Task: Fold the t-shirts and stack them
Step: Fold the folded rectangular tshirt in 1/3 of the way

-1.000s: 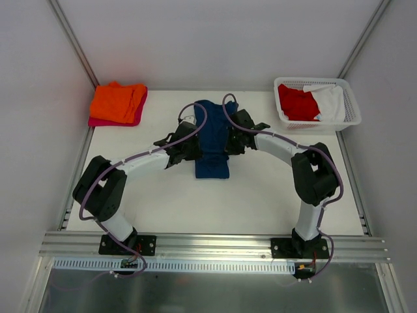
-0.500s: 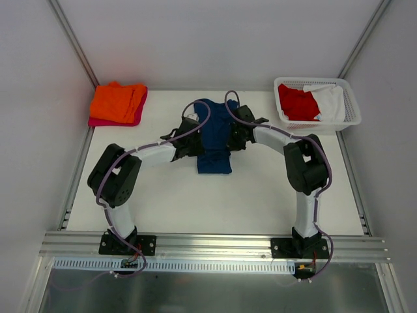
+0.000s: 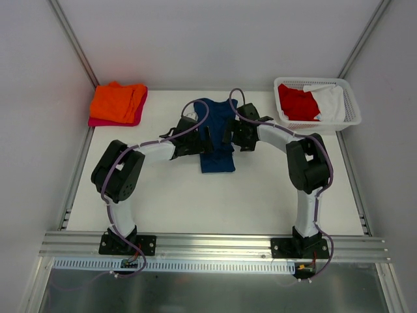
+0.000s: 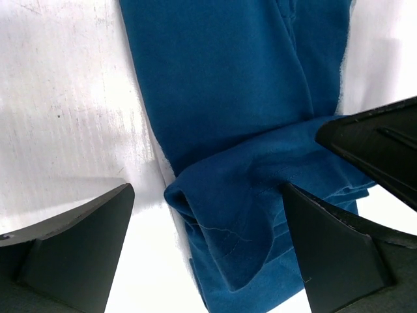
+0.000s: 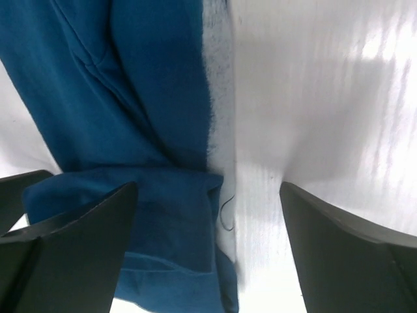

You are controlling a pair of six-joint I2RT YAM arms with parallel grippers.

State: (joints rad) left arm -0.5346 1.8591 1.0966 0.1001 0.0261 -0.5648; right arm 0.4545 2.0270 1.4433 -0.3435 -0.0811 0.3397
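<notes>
1. The navy shirt [image 3: 215, 134] lies in a long strip at the middle of the table's [image 3: 260, 195] far half, its near end doubled over.
2. The left gripper [image 4: 207, 189] hangs over the strip's left edge, fingers [image 4: 78, 248] spread wide and gripping nothing. The doubled cloth lies between them.
3. The right gripper [image 5: 207, 186] hangs over the right edge, equally wide and empty, above the cloth edge and bare table.
4. The table is white and faintly scuffed.
5. A folded orange shirt [image 3: 117, 101] sits on a pink shirt [image 3: 104, 122] at the far left corner.
6. A basket [image 3: 352, 117] at the far right holds a red shirt [image 3: 298, 103] and a white shirt [image 3: 331, 101].
7. White walls [image 3: 215, 39] enclose the table, and a metal rail [image 3: 215, 244] runs along the near edge.
</notes>
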